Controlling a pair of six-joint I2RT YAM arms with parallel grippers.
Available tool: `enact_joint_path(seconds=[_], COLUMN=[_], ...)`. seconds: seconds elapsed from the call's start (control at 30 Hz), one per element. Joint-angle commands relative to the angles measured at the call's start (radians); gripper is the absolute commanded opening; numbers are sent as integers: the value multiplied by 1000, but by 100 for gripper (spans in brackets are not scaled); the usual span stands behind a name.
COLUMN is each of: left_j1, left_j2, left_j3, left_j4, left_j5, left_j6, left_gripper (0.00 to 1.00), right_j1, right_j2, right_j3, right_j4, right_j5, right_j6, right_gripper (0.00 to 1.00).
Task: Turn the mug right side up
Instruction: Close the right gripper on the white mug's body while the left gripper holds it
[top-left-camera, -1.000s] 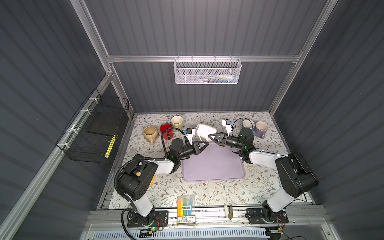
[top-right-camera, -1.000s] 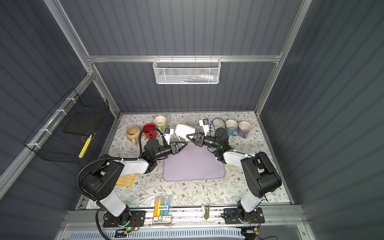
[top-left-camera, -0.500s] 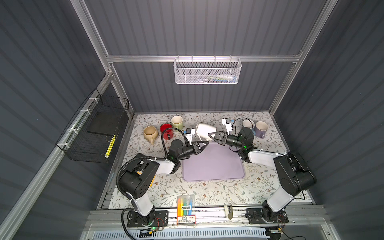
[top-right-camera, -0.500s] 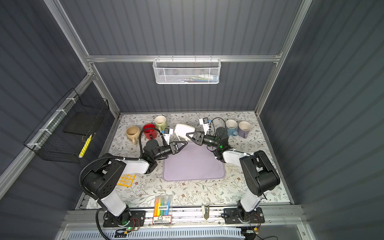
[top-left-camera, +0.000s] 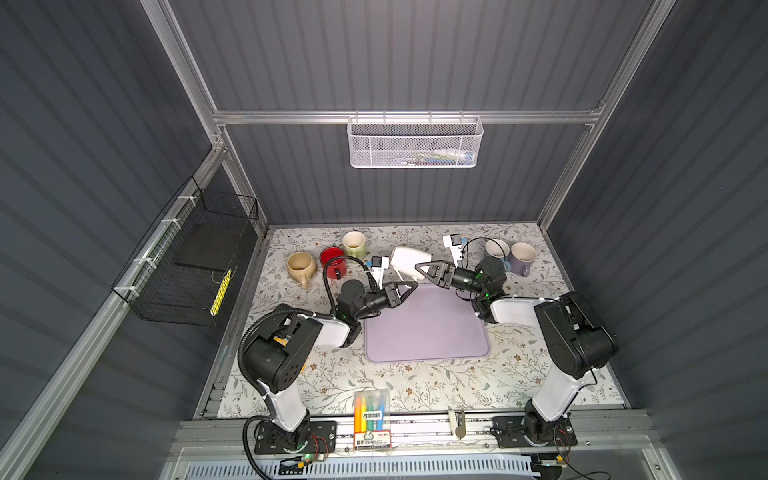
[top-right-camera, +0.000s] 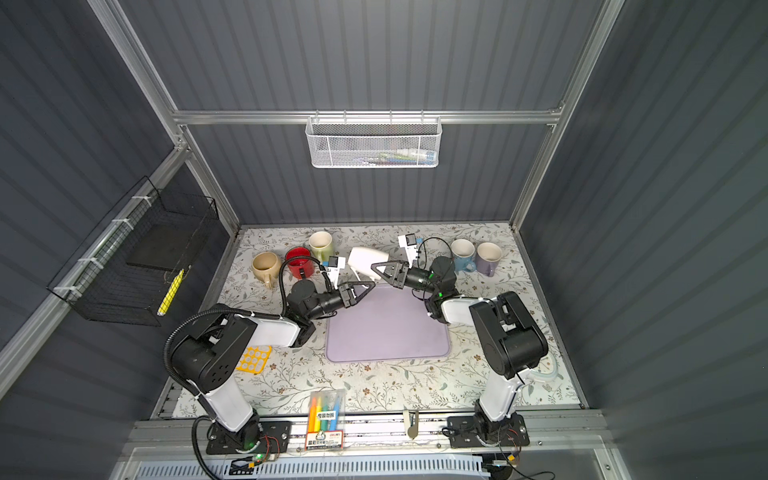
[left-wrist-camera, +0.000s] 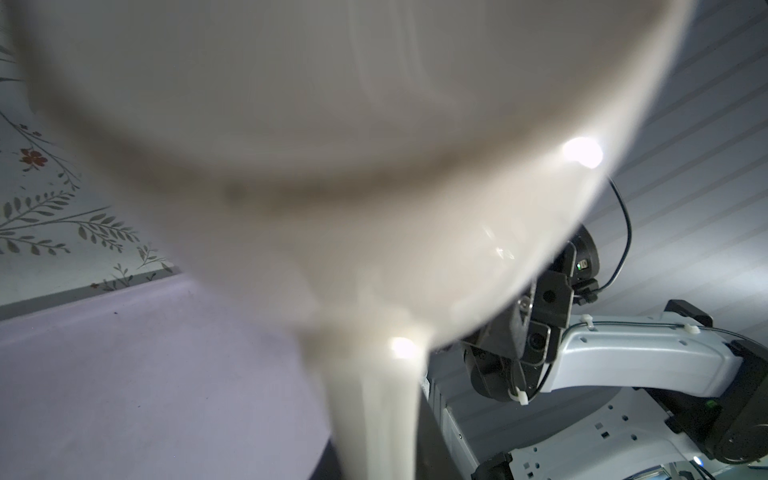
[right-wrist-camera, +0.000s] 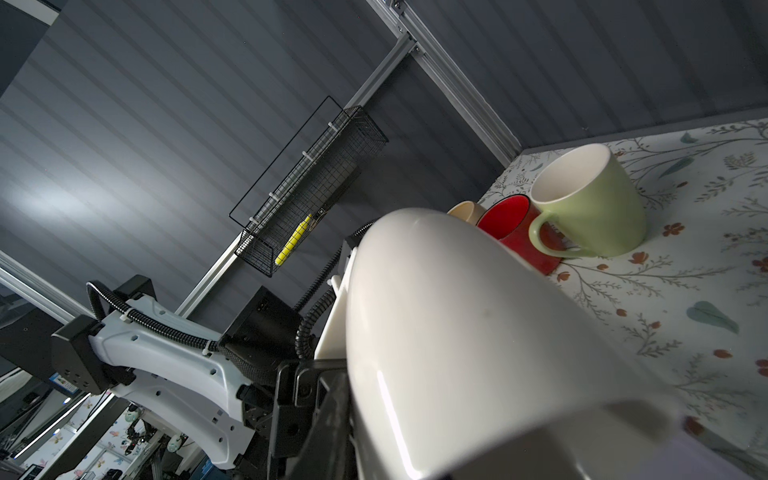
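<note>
The white mug (top-left-camera: 405, 258) (top-right-camera: 361, 257) hangs on its side above the back edge of the purple mat (top-left-camera: 428, 328), base toward the back left. My left gripper (top-left-camera: 409, 286) (top-right-camera: 368, 286) comes from the left and is shut on the mug's handle (left-wrist-camera: 374, 395), which runs down between its jaws. From the right, my right gripper (top-left-camera: 419, 268) (top-right-camera: 376, 268) is closed on the rim. In the right wrist view the mug (right-wrist-camera: 457, 332) takes up the lower middle, with one dark finger (right-wrist-camera: 328, 424) pressed against its wall. In the left wrist view the mug's body (left-wrist-camera: 291, 124) looms close and blurred.
A tan mug (top-left-camera: 301, 266), a red mug (top-left-camera: 332, 257) and a green mug (top-left-camera: 354, 244) stand upright at the back left. A blue mug (top-left-camera: 496, 249) and a purple mug (top-left-camera: 523, 255) stand at the back right. A marker pack (top-left-camera: 371, 409) lies at the front edge. A black wire basket (top-left-camera: 195, 266) hangs on the left wall.
My right gripper's jaws have drawn in on the mug's rim. Both arms and the mug have hardly shifted.
</note>
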Motion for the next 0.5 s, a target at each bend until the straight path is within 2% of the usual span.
enact_joint_path(seconds=[0.0, 0.2, 0.33, 0.47], left_j1=[-9, -9, -9, -9], left_j2=[2, -6, -24, -37], left_j3=[12, 8, 6, 8], left_j4=[4, 0, -40, -72], left_j5=[-3, -9, -14, -16], left_j6=[44, 50, 75, 96], left_gripper=[21, 24, 27, 34], right_j1=[25, 26, 26, 24], right_j2=[0, 16, 23, 20], right_j3=[45, 49, 41, 36], right_j4=[98, 76, 52, 13], right_j5=[-36, -45, -43, -36], right_j6=[52, 53, 48, 31], right_gripper=[9, 0, 0, 0])
